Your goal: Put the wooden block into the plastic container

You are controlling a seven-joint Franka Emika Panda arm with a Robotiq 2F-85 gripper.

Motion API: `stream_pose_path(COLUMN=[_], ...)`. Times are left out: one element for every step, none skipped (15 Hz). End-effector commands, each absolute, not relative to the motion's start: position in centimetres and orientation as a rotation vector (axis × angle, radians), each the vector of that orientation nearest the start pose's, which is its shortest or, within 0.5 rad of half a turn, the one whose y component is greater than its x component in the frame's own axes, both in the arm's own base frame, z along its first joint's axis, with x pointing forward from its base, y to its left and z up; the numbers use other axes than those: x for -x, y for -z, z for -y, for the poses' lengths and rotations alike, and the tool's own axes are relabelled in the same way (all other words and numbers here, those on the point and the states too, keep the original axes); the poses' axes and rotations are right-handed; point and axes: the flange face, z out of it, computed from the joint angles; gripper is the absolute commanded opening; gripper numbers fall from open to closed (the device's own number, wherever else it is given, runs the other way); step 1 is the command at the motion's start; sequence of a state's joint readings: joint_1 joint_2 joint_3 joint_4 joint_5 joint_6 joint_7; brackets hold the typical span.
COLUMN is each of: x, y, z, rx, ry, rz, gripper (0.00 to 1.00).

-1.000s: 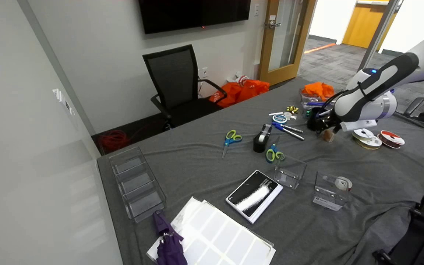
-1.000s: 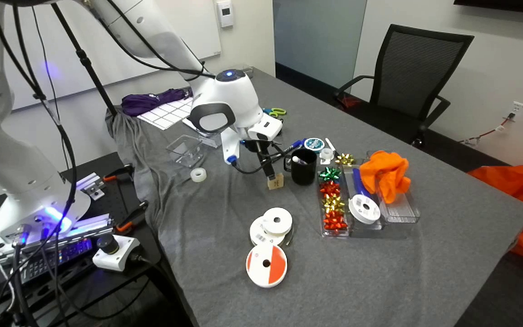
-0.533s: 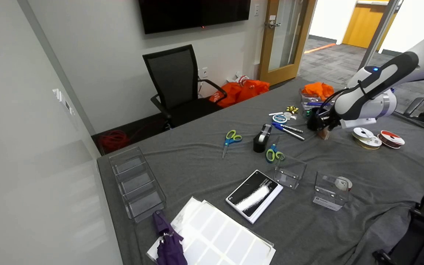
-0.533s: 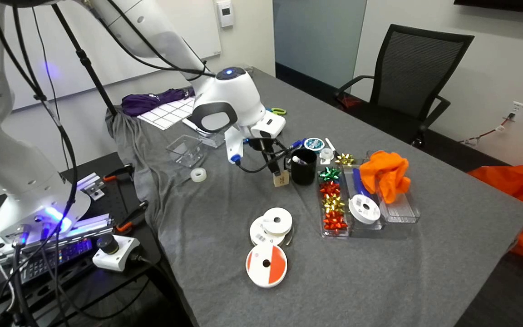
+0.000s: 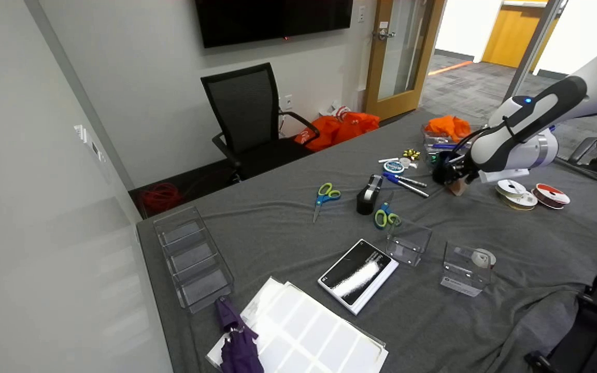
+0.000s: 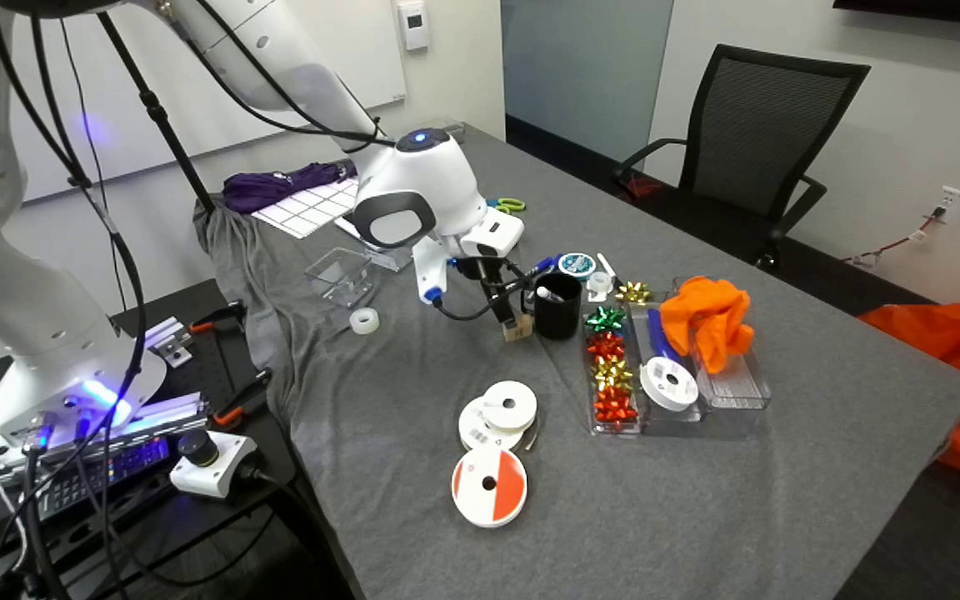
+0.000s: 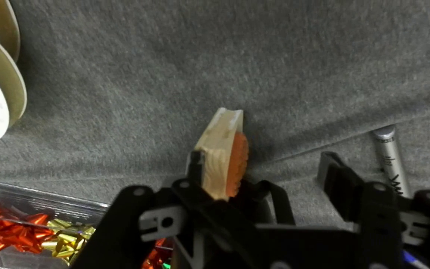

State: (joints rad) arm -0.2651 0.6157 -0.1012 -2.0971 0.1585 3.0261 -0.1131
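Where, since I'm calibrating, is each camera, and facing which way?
An exterior view: high beyond the umbrella, looking down toward chair; arm enters at right.
An exterior view: high near the robot base, looking down across table; arm shows too.
Wrist view: behind the gripper, facing the wooden block; open jaws show.
Both exterior views share chair and spools.

The arm (image 6: 309, 79) slopes down, its pincer (image 7: 261, 165) spread wide

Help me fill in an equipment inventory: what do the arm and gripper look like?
The arm is mostly white with rounded segments, dark trim around the wrist, a glowing blue light and black cables along it. The gripper is black, two-fingered and jointed, with small silver-grey plates.
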Motion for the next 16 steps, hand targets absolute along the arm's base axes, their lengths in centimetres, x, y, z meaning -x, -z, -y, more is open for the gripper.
stream_pose_path(x=[-55.5,-55.5,-55.5,-55.6,-55.6,-55.7,-55.7,-55.8,-55.9,-56.0,-56.1,-56.2,-56.3,-56.4,-56.5,-56.6], y=[-14.4,-14.5,-14.4,-14.5,-14.5,-14.7,-14.7,-14.9,-14.9,-15.0,-15.1,-15.2,-15.2,-15.4,-15.4,-15.4], z=[22.7,22.5,22.4,22.2,22.1,21.9,21.9,21.8,21.7,21.7,21.5,21.4,21.3,21.2,21.0,20.9], rx=[3.138,3.135,3.133,3.130,3.128,3.127,3.124,3.122,3.119,3.116,3.111,3.108,3.104,3.098,3.095,3.093], ry=[0.486,0.484,0.483,0.486,0.488,0.490,0.493,0.495,0.498,0.503,0.509,0.513,0.517,0.522,0.525,0.527], rz=[-0.590,-0.591,-0.591,-0.592,-0.592,-0.594,-0.595,-0.598,-0.601,-0.604,-0.607,-0.609,-0.610,-0.609,-0.607,-0.604], gripper=[1.00,1.00,1.00,1.00,1.00,1.00,1.00,1.00,1.00,1.00,1.00,1.00,1.00,1.00,1.00,1.00])
